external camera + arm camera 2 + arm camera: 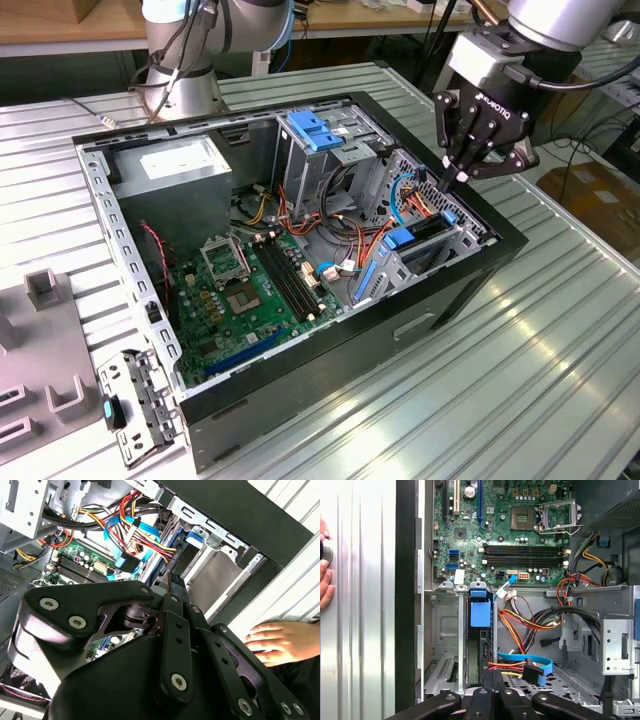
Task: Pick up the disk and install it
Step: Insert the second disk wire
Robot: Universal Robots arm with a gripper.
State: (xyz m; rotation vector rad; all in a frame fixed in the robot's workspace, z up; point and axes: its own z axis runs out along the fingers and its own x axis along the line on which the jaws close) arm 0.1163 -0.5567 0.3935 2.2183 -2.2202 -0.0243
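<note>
Gripper (462, 180) at the upper right of the exterior view, fingers drawn together to a point, holding nothing, just above the drive bay of the open computer case (130, 250). Disk (480, 630) seated on edge in the bay slot, lower centre of the first wrist view, blue rail showing. A person's hand (280, 642) resting on the ribbed table (560, 380) beside the case.
</note>
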